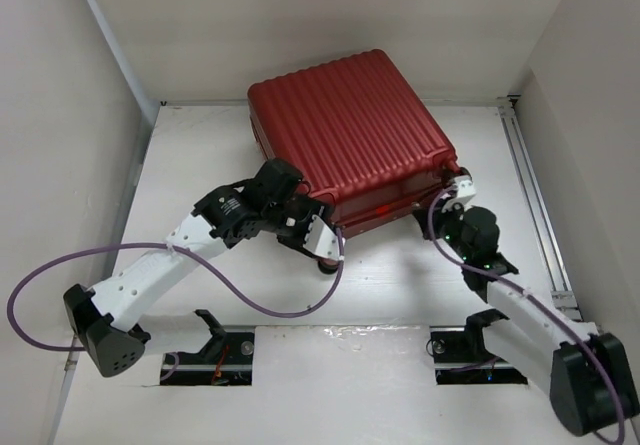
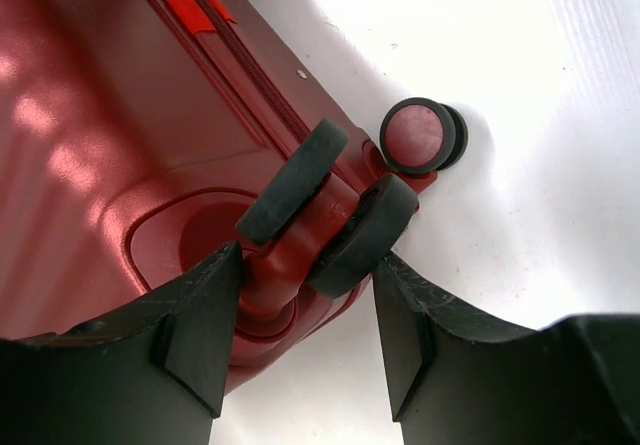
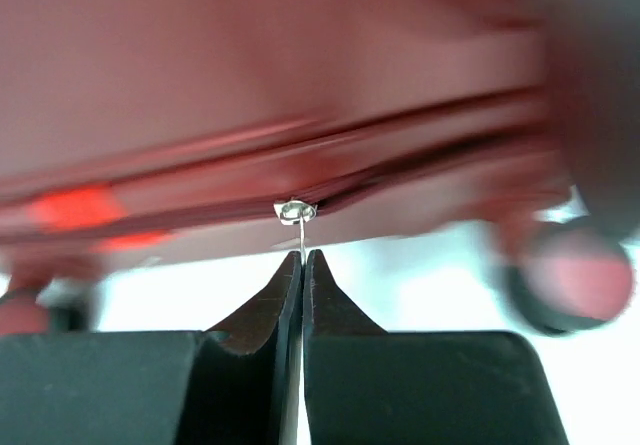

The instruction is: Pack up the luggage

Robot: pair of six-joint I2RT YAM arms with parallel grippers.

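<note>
luggage [image 1: 350,135] lies closed and flat on the table [image 1: 200,155], straight ahead of me. My right fingers [image 3: 265,315] are pinched on the zipper pull [image 3: 293,211], seam running sideways across them. My left fingers [image 2: 200,335] are apart, straddling a corner wheel [image 2: 335,205].

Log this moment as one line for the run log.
suitcase: closed, lying on table | left fingers: open, straddling a corner wheel | right fingers: shut on zipper pull

No readable text, labels or numbers anywhere.
</note>
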